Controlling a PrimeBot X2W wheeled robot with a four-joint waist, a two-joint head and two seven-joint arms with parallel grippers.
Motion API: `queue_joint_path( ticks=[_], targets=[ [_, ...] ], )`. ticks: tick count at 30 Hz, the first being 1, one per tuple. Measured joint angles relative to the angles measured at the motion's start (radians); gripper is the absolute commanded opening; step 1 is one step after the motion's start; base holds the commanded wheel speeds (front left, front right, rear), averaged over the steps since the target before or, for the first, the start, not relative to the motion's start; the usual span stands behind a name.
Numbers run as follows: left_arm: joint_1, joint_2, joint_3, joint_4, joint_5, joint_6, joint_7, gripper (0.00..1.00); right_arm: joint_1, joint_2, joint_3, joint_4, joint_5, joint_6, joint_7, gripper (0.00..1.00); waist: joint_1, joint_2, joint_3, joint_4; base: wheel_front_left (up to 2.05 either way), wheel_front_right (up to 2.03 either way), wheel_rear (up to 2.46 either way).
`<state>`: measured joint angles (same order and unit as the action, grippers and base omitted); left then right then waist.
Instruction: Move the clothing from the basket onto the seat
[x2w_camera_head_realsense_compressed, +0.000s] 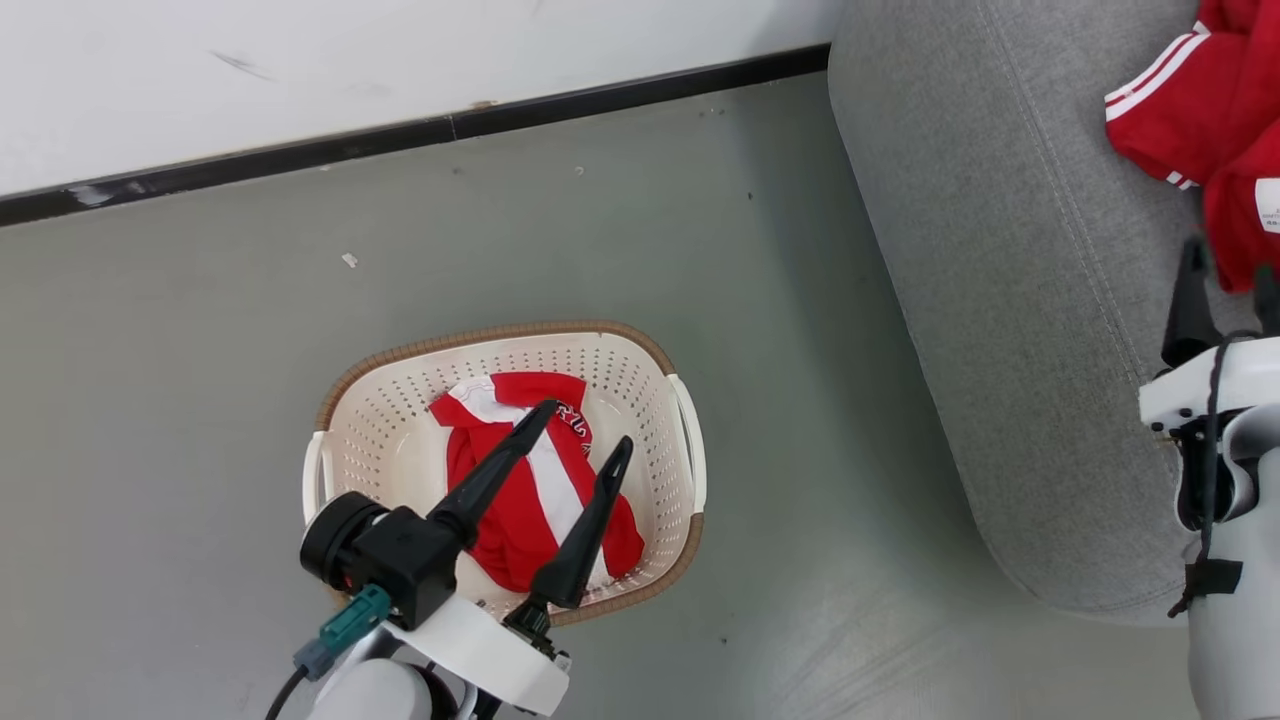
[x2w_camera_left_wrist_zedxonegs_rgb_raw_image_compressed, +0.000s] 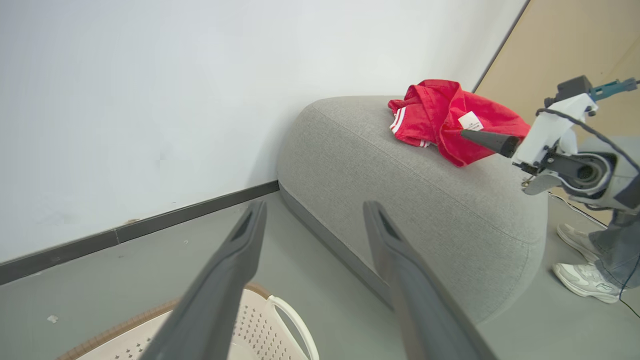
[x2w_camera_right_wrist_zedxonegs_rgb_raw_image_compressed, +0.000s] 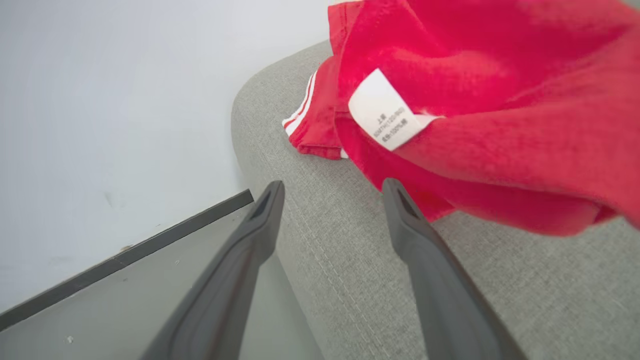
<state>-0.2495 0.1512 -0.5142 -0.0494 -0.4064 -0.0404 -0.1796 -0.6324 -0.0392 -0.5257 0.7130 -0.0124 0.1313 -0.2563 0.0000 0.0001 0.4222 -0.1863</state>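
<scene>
The cream basket (x2w_camera_head_realsense_compressed: 500, 333) stands on the floor with a red and white piece of clothing (x2w_camera_head_realsense_compressed: 520, 385) lying in it. My left gripper (x2w_camera_head_realsense_compressed: 587, 424) hangs open just above that garment, nothing between its fingers; its wrist view shows the gripper (x2w_camera_left_wrist_zedxonegs_rgb_raw_image_compressed: 315, 205) over the basket's handle (x2w_camera_left_wrist_zedxonegs_rgb_raw_image_compressed: 295, 320). The grey seat (x2w_camera_head_realsense_compressed: 1000, 250) is at the right. More red clothing (x2w_camera_head_realsense_compressed: 1220, 110) lies on it, with a white label (x2w_camera_right_wrist_zedxonegs_rgb_raw_image_compressed: 382, 117). My right gripper (x2w_camera_head_realsense_compressed: 1230, 260) is open over the seat (x2w_camera_right_wrist_zedxonegs_rgb_raw_image_compressed: 350, 260), its fingertips (x2w_camera_right_wrist_zedxonegs_rgb_raw_image_compressed: 395, 187) at the edge of that clothing (x2w_camera_right_wrist_zedxonegs_rgb_raw_image_compressed: 475, 100).
A white wall with a dark skirting board (x2w_camera_head_realsense_compressed: 400, 135) runs behind the basket. Grey floor (x2w_camera_head_realsense_compressed: 800, 350) separates the basket from the seat. A person's feet in pale shoes (x2w_camera_left_wrist_zedxonegs_rgb_raw_image_compressed: 585, 280) stand beyond the seat, near a tan panel (x2w_camera_left_wrist_zedxonegs_rgb_raw_image_compressed: 565, 45).
</scene>
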Motion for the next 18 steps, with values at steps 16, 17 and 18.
queue_joint_path(
  ticks=[16, 17, 18],
  targets=[
    [0.033, -0.024, 0.095, 0.09, -0.052, 0.034, -0.052, 1.0, 0.134, -0.003, 0.258, -0.175, 0.076, 0.0, 0.0, 1.0, 0.0, 0.0, -0.088, 0.049, 0.0, 0.0, 0.0],
    [0.038, -0.026, 0.101, 0.096, -0.053, 0.039, -0.053, 1.0, 0.144, -0.002, 0.275, -0.18, 0.082, 0.0, 0.0, 1.0, 0.0, 0.0, -0.095, 0.054, 0.0, 0.0, 0.0],
    [0.044, -0.028, 0.108, 0.102, -0.058, 0.041, -0.057, 1.0, 0.154, -0.002, 0.292, -0.185, 0.093, 0.0, 0.0, 1.0, 0.0, 0.0, -0.102, 0.059, 0.0, 0.0, 0.0]
  ],
)
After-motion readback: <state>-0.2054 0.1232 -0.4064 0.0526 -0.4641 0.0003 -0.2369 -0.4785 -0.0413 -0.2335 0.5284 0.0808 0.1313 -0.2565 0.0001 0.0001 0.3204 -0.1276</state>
